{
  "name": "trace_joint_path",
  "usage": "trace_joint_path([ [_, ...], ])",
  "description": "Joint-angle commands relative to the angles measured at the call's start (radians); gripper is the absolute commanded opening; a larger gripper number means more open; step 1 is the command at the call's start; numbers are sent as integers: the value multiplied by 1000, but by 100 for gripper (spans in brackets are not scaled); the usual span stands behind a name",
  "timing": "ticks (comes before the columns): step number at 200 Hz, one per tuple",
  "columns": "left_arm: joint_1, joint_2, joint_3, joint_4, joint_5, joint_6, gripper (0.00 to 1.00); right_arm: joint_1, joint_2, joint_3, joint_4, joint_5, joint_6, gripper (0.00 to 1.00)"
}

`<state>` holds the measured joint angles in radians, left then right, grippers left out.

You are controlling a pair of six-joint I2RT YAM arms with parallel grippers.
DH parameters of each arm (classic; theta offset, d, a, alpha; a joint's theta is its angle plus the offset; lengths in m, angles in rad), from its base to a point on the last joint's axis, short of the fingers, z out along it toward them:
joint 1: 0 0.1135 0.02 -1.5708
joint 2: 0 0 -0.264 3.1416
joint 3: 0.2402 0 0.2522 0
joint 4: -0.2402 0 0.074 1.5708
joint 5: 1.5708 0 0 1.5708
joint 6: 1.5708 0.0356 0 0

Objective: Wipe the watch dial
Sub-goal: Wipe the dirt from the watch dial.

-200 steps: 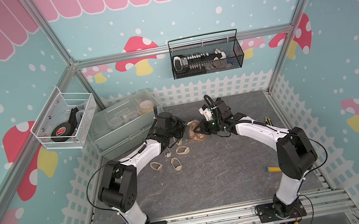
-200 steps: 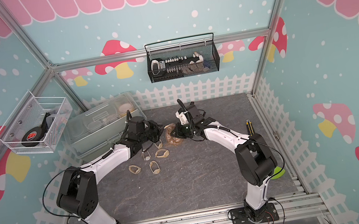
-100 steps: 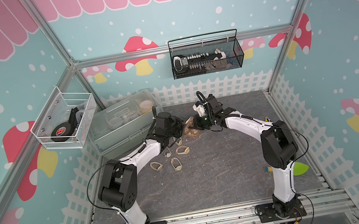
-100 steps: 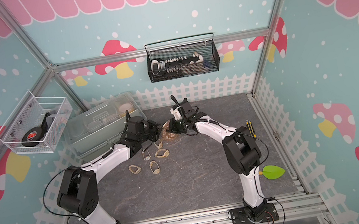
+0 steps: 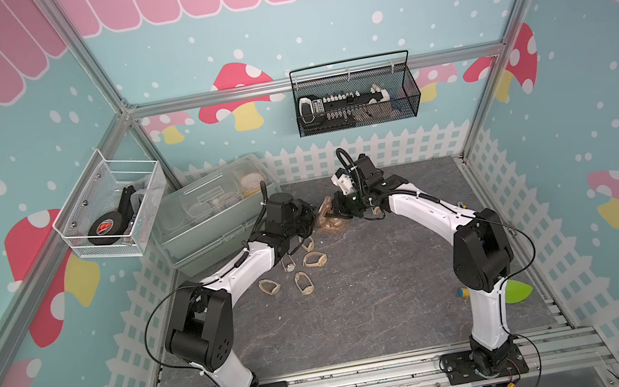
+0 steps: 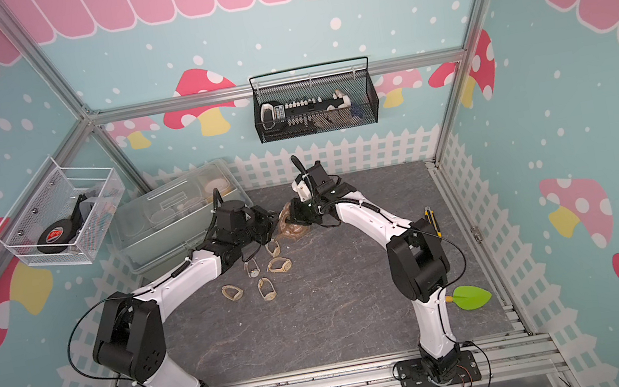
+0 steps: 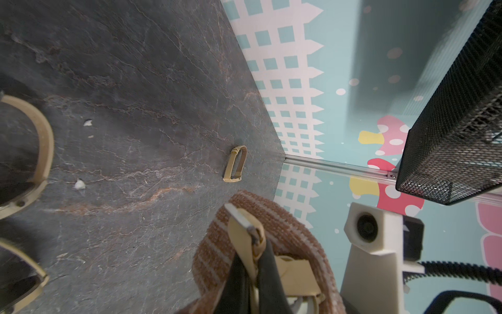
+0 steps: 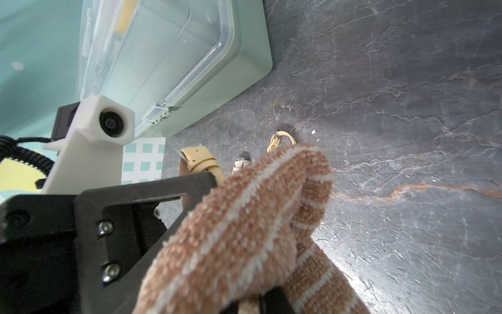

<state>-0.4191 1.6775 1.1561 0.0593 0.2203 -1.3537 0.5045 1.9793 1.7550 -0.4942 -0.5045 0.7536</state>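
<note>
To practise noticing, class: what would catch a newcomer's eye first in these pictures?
At the back of the dark table, the left hand pinches a beige watch by its strap, while the right hand grips a brown striped cloth right beside it. Several loose watches lie on the table nearby. A black wire basket hangs on the back wall.

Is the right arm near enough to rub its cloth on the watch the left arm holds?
Probably yes. The right gripper holds the cloth right by the watch pinched in the left gripper, with nothing between them. Whether they touch is unclear.
</note>
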Motion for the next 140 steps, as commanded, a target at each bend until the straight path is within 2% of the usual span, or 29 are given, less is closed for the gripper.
trace_joint_path([
  [1,-24,-33,-39,-133,60,75,0,-17,-13,87,49,16,-30,0],
  [68,-8,-105,-80,-182,54,101,0,-100,-7,152,22,15,-30,0],
  [140,42,-113,-132,-22,74,-33,0,-123,-112,-49,67,23,-46,0],
])
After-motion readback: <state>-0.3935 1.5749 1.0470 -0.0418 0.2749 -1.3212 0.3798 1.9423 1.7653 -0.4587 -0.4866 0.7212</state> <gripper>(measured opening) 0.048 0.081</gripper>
